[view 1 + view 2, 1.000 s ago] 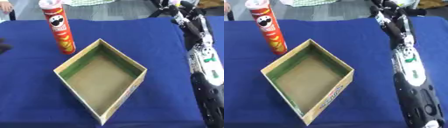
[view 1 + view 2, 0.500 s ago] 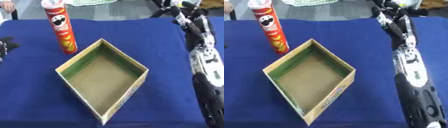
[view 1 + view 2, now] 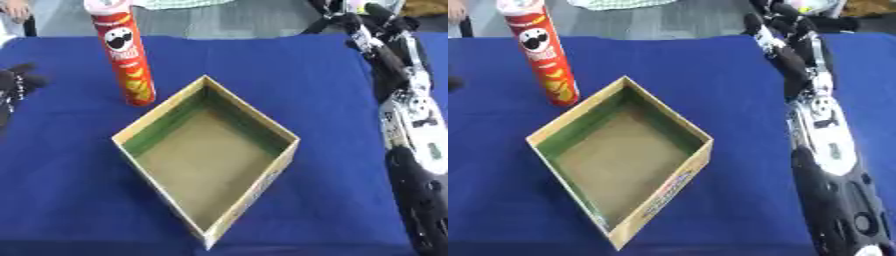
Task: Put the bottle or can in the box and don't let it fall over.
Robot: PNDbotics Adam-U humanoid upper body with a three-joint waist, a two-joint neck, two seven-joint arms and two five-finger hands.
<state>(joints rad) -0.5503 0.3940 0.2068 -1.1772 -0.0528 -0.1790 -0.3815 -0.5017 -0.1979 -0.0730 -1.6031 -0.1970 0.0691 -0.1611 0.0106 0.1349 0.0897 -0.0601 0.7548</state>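
- Fingers of left hand [image 3: 19,80], at the left edge of the frame, look bunched and dark; cannot tell whether open or curled. They hold nothing.
- Right hand [image 3: 785,27], upper right, far side of table [image 3: 262,60]: fingers' state cannot be told either.
- Crisp can [image 3: 122,55] stands upright, upper left, long axis vertical, just beside the far-left wall of the box [image 3: 206,155].
- Can lies to the right of the left hand, well apart from the right; left hand judged nearer.
- Box sits centre, empty, open side up.
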